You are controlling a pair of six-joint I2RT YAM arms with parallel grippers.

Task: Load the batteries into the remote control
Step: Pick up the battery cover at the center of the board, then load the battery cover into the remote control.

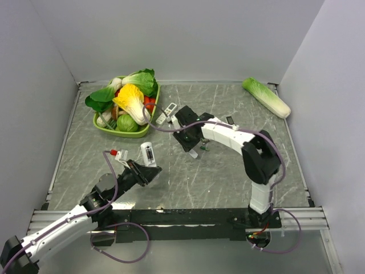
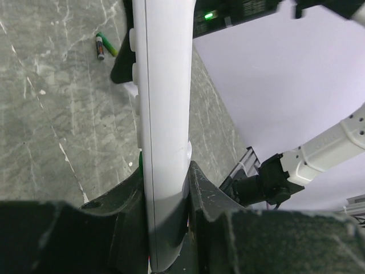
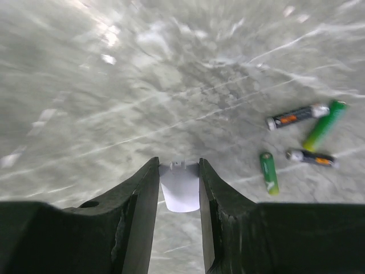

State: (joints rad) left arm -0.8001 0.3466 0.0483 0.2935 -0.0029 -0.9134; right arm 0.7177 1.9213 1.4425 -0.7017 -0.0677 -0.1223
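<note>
At nine o'clock from centre on the grey marbled surface (image 1: 228, 182), the left tool (image 2: 165, 171) clamps the white rounded-rectangular plastic remote (image 2: 165, 85) raised for loading, while the right tool (image 3: 178, 164) pinches a small white plastic cover (image 3: 179, 194), slim green cylindrical batteries (image 3: 269, 172) at its three o'clock.

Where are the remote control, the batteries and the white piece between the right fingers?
remote control (image 2: 165, 114): left wrist view, white side edge.
batteries (image 3: 269, 172): right wrist view, lower green one's body.
white piece (image 3: 179, 188): right wrist view, flat middle.

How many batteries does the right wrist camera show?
4: dark battery and green battery upper right, second dark battery below, second green battery nearest the right gripper holding a white tab. More may lie out of frame.
</note>
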